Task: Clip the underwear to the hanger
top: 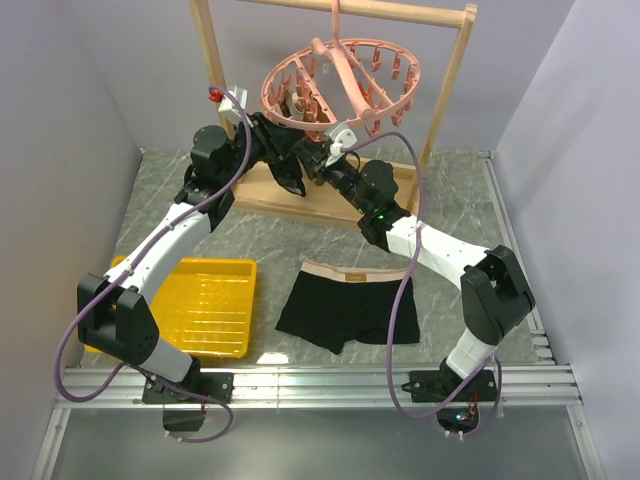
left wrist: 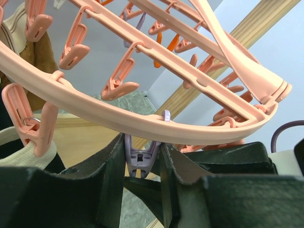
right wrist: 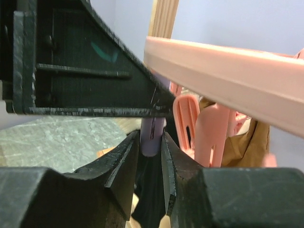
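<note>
grey walls [top: 60, 100], seemingly marble tabletop [top: 460, 200]

hanger [top: 347, 80] hook — cropped, lilac peg [right wrist: 152, 135] blurred

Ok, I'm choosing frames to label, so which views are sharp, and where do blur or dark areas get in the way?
Top external: evenly lit and sharp, underwear and hanger both crisp, shadows faint. Left wrist: hanger ring and lilac peg in focus, left pincer near-black below. Right wrist: ring soft with blur, right pincer dark, the peg hazy.
</note>
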Tool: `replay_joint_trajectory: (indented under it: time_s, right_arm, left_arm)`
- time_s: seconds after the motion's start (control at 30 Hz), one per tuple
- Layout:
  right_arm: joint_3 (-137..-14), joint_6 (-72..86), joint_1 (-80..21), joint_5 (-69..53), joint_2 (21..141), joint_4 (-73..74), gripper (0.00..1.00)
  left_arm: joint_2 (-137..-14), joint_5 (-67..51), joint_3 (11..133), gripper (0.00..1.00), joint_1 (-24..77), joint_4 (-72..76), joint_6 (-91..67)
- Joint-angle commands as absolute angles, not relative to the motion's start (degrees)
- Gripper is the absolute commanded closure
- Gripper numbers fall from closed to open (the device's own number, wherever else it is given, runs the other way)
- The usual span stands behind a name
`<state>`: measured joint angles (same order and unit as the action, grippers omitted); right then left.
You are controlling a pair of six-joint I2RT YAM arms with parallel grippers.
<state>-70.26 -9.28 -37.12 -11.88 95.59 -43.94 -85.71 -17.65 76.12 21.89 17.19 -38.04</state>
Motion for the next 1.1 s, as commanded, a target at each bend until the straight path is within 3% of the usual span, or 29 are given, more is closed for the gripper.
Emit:
replay_joint_trajectory:
  time_s: [0.0, 0.07, 0.17, 0.23, 0.37, 0.53, 0.63, 0.67, 0.77, 0.8, 0.9, 1.07]
  right_arm:
    - [-73.9, -9.1, -37.6, -12.0, 95.3, -43.3, 0.66]
    - [-74.9, -9.1, -37.5, -11.7, 96.2, -43.0, 0.66]
    - [-75.0, -8.8, -37.6, -11.6, 96.4, -42.9, 0.80]
    - [-75.0, -8.4, -37.5, -11.4, 96.3, -43.0, 0.83]
    - [-75.4, -8.4, -37.6, -11.4, 96.3, -42.6, 0.69]
    - [-76.2, -8.6, -37.6, -10.9, 96.9, -42.5, 0.67]
    - [-76.7, -8.6, -37.6, -11.6, 97.1, -42.5, 0.91]
    - [-76.7, -8.6, -37.6, -11.9, 97.1, -42.6, 0.95]
    - [-76.1, -8.7, -37.5, -12.4, 96.9, -43.0, 1.00]
    - [-75.9, -8.6, -37.7, -12.6, 96.8, -43.1, 1.00]
    - [-75.7, -8.3, -37.6, -13.1, 96.4, -42.7, 1.00]
    - [-75.4, -8.1, -37.7, -13.6, 96.4, -42.5, 1.00]
  left_arm:
    - [-84.2, -18.2, 75.4, 1.00, 21.8, 21.8, -38.8]
    - [-84.0, -18.5, 75.1, 1.00, 21.8, 21.8, -39.1]
    - [-83.8, -18.8, 75.1, 0.99, 21.9, 21.6, -39.1]
    - [-83.8, -18.7, 75.2, 0.98, 21.9, 21.1, -38.9]
    - [-84.0, -18.8, 75.2, 0.98, 21.9, 20.7, -38.8]
    - [-83.9, -18.5, 75.1, 0.99, 22.2, 20.0, -38.3]
    - [-83.5, -18.0, 74.6, 0.98, 22.3, 19.8, -38.1]
    - [-83.3, -17.6, 74.3, 0.97, 22.3, 19.3, -38.3]
    - [-82.4, -16.2, 73.1, 0.85, 22.3, 19.6, -39.0]
    - [-82.0, -15.6, 72.8, 0.70, 22.3, 19.9, -39.3]
    - [-80.6, -12.4, 71.5, 0.43, 22.3, 21.1, -39.8]
    - [-78.1, -8.8, 68.0, 0.39, 22.3, 26.2, -39.6]
